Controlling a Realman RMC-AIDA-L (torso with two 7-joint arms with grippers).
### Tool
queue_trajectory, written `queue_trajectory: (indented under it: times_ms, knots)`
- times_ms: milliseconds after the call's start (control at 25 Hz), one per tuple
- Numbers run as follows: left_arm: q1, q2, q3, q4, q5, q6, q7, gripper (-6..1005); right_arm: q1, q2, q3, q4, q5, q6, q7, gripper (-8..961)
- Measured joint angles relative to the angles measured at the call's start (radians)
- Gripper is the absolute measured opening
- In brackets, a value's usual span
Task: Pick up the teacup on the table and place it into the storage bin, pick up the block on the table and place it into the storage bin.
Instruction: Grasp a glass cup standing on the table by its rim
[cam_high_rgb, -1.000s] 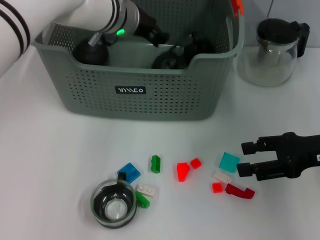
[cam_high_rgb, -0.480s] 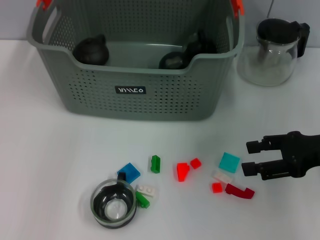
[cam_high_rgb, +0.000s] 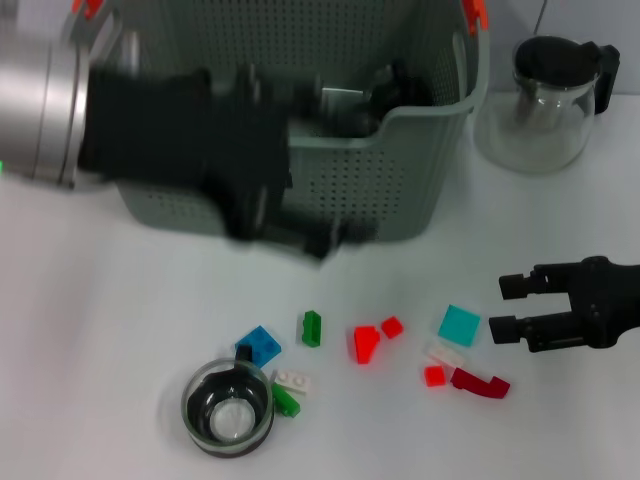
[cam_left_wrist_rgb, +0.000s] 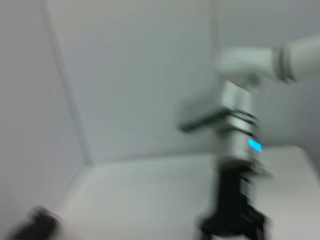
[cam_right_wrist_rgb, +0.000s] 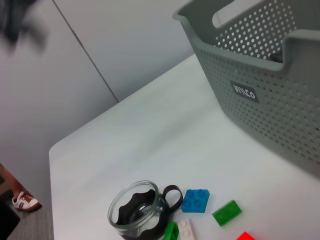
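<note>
While the left gripper (cam_high_rgb: 300, 215), fingers unreadable, crosses the storage bin (cam_high_rgb: 420, 190), the right gripper (cam_high_rgb: 508, 305) hangs released; the teacup (cam_high_rgb: 228, 407) sits at seven o'clock; a sweeping arm might clip the bin.

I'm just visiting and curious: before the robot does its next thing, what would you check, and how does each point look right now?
1. Teacup upright on the table: ok.
2. Blocks such as the teal block lying free: ok.
3. Storage bin open on top: ok.
4. Right tool open, beside the blocks: ok.
5. Left tool fingers: cannot tell, blurred before the bin.
6. Glass pitcher apart from both arms: ok.
</note>
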Motion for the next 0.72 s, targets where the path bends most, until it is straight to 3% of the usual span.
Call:
queue_trajectory:
  times_ms: [120, 280, 520, 720]
  knots:
    - [0.034, -0.001, 0.024, -0.031, 0.059, 0.054, 0.055, 832, 0.000, 0.004, 0.000, 0.008, 0.000, 0.003, -0.003, 826]
    - [0.079, -0.002, 0.119, -0.045, 0.210, 0.059, 0.123, 830, 0.000, 0.003, 0.000, 0.011, 0.000, 0.009, -0.003, 826]
    - [0.076, -0.003, 0.286, -0.061, 0.451, 0.065, 0.101, 828, -0.002, -0.001, 0.008, 0.022, 0.000, 0.009, -0.004, 826]
    - [0.067, -0.002, 0.385, -0.064, 0.539, 0.072, 0.070, 827, -0.007, -0.002, 0.023, 0.024, 0.000, 0.009, -0.005, 826]
